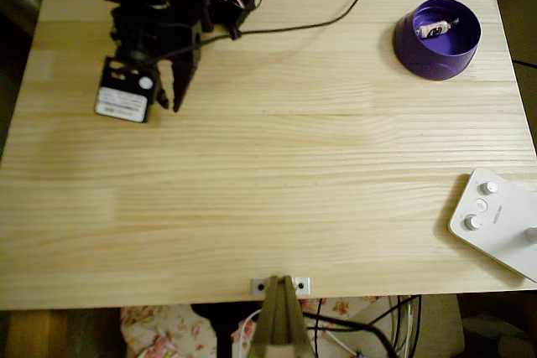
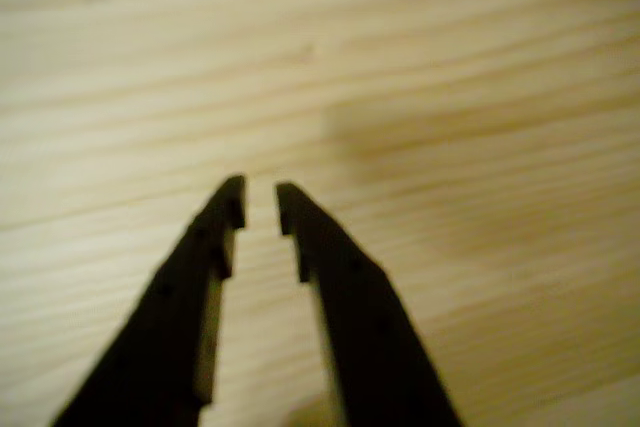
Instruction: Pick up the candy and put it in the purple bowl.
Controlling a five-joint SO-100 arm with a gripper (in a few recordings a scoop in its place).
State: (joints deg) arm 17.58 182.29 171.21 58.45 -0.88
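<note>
The candy (image 1: 435,29) is lying inside the purple bowl (image 1: 417,49) at the far right corner of the wooden table (image 1: 268,199) in the overhead view, pinkish with pale twisted ends, resting on the lighter violet floor and clear of the rim. Well apart from it, at the far left, the black gripper (image 1: 170,107) is hanging over bare wood with nothing between its fingers. In the wrist view the gripper (image 2: 260,205) is showing its two dark fingers (image 2: 190,297) drawn nearly together, a narrow slit of table visible between the tips, so it is empty and only slightly parted.

Judged from how things lie, the placing is done and the step in hand is parking the arm. Doing that well means keeping the arm on the left side, away from the bowl, so nothing nudges it or tips the sweet out, and keeping the trailing cable (image 1: 310,23) slack and off the bowl's rim. A white device with knobs (image 1: 497,222) is sitting at the near right edge, untouched.
</note>
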